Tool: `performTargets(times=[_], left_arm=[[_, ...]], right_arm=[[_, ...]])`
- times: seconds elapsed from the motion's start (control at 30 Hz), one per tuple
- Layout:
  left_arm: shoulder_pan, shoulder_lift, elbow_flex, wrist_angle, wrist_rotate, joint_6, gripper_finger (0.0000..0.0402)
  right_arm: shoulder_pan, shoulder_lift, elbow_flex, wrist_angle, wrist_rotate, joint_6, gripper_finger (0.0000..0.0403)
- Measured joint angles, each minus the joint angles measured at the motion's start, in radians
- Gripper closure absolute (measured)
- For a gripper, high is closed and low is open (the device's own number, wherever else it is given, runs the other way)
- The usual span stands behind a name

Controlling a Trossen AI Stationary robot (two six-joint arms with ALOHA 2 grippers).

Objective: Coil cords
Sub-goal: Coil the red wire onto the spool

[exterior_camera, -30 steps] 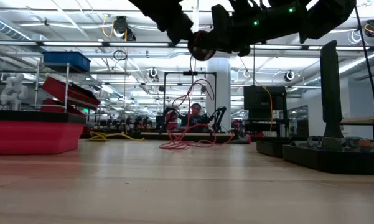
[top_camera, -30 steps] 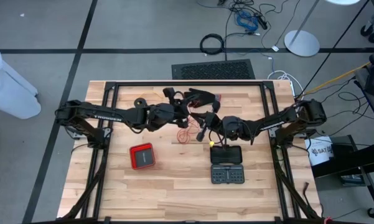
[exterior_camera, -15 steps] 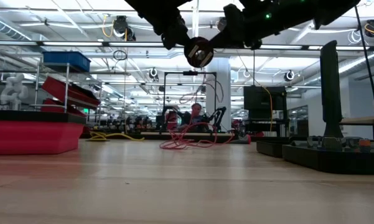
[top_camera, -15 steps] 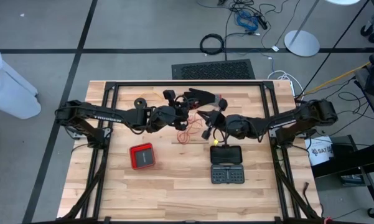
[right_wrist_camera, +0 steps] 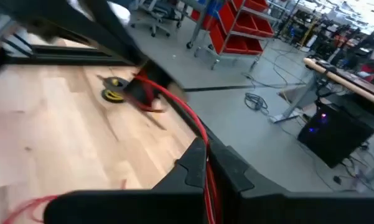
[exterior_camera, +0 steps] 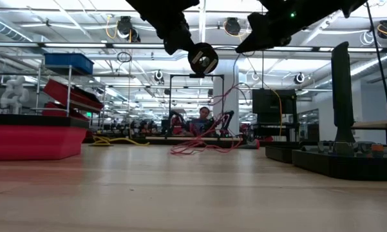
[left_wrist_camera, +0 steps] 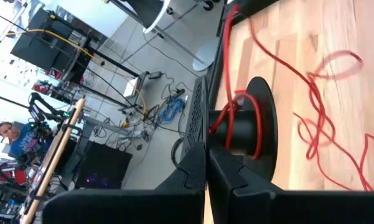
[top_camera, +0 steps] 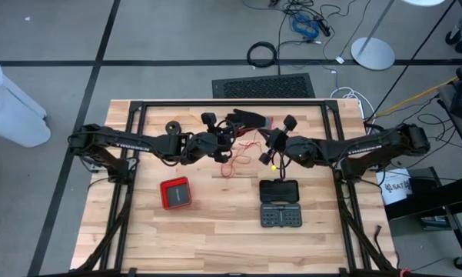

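Both claws grasping: left claw holds spool barely wound, right claw feeds red cord; most lies loose beside spool

Two dark jointed arms; left arm white lettering; black angular fingers.

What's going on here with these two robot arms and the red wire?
The two arms are winding a red cord onto a black spool. The left gripper is shut on the spool, held above the table. The right gripper is shut on the cord, pulling it away. Loose loops lie on the wood.
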Motion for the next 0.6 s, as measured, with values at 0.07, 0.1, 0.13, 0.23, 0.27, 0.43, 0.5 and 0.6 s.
performTargets(times=[0.07, 0.1, 0.13, 0.23, 0.27, 0.43, 0.5, 0.6], left_arm=[[-0.006, 0.000, 0.000, 0.005, 0.000, -0.001, 0.0401], [-0.007, 0.000, 0.000, 0.006, 0.000, -0.001, 0.0401], [-0.008, 0.000, 0.000, 0.010, 0.000, -0.001, 0.0401], [-0.015, 0.000, 0.000, 0.017, 0.001, -0.009, 0.0401], [-0.017, 0.000, 0.000, 0.019, 0.004, -0.019, 0.0401], [-0.020, -0.016, 0.000, 0.059, 0.028, -0.046, 0.0401], [-0.020, -0.021, 0.000, 0.104, 0.060, -0.061, 0.0401], [-0.013, -0.025, 0.000, 0.196, 0.088, -0.086, 0.0401]], right_arm=[[-0.015, -0.010, 0.000, -0.043, 0.000, 0.018, 0.0403], [-0.023, -0.012, 0.000, -0.066, -0.001, 0.028, 0.0403], [-0.031, -0.012, 0.000, -0.090, -0.002, 0.038, 0.0403], [-0.054, -0.010, 0.000, -0.123, -0.005, 0.060, 0.0403], [-0.061, -0.005, 0.000, -0.127, -0.005, 0.063, 0.0403], [-0.086, 0.023, 0.000, -0.107, -0.023, 0.069, 0.0403], [-0.093, 0.045, 0.000, -0.065, -0.047, 0.068, 0.0403], [-0.095, 0.088, 0.000, 0.030, -0.065, 0.044, 0.0402]])
